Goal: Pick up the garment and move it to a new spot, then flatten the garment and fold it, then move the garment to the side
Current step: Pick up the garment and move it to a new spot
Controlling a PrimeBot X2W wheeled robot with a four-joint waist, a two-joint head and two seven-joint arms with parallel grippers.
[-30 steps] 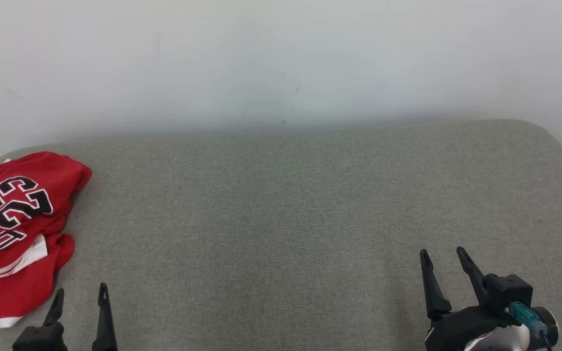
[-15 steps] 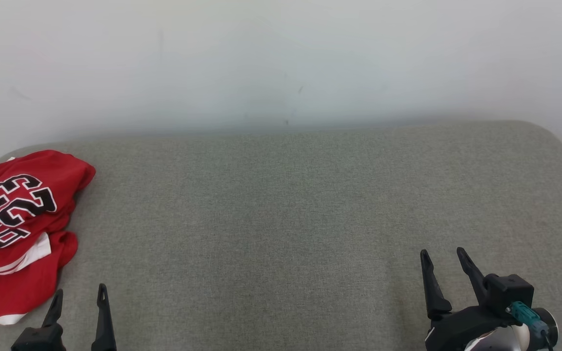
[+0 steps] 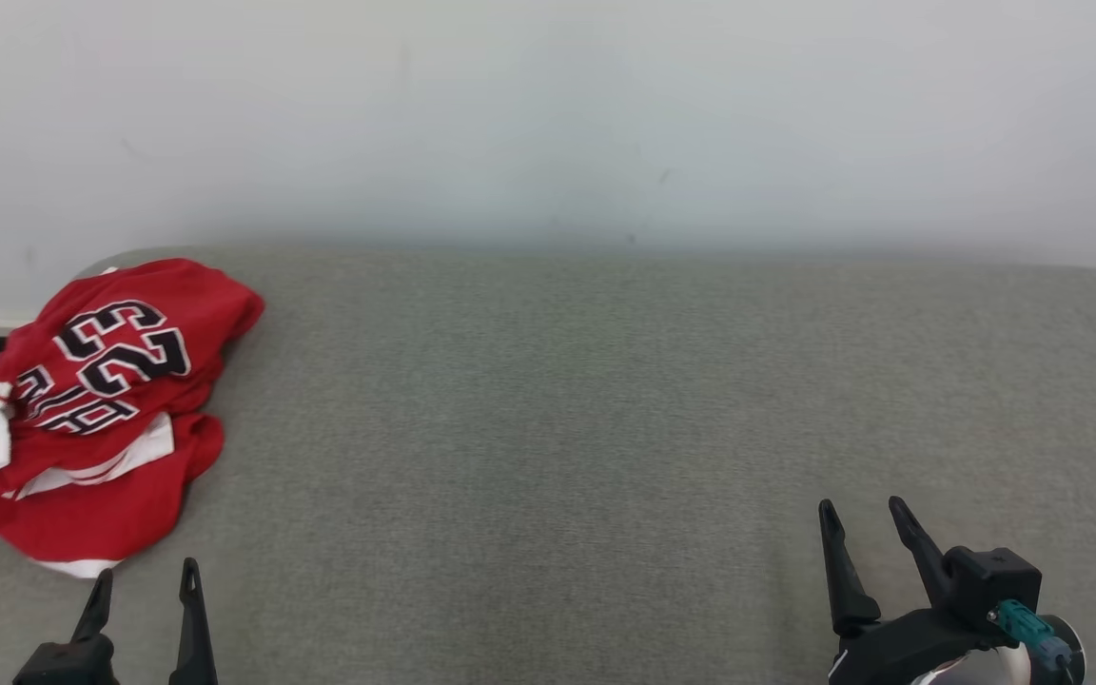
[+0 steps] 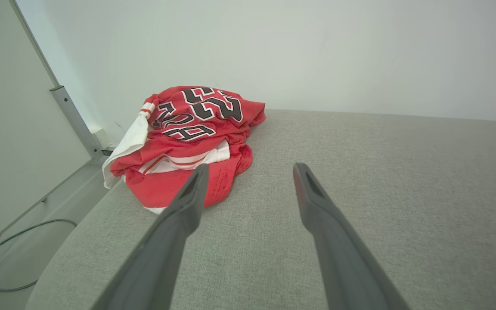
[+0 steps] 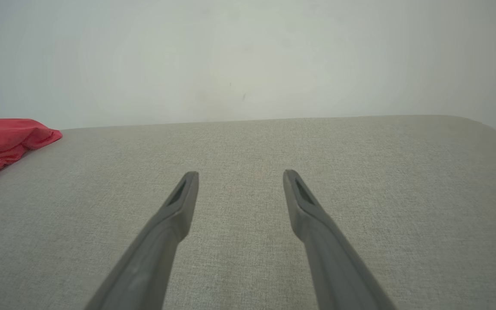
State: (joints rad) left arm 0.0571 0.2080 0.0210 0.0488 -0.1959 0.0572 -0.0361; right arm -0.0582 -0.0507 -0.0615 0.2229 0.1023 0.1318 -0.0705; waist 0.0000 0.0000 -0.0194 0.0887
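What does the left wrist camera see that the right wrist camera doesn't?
Left wrist view: the left gripper, open, the whole red jersey with its black numbers, a metal post and a cable on the floor. Right wrist view: the right gripper, open, and the rounded right end of the grey table. Both: the grey table, the white wall and some of the red jersey.

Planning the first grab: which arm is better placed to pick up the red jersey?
Left. The left gripper hangs open just short of the red jersey at the table's left end; the right gripper is far across the table.
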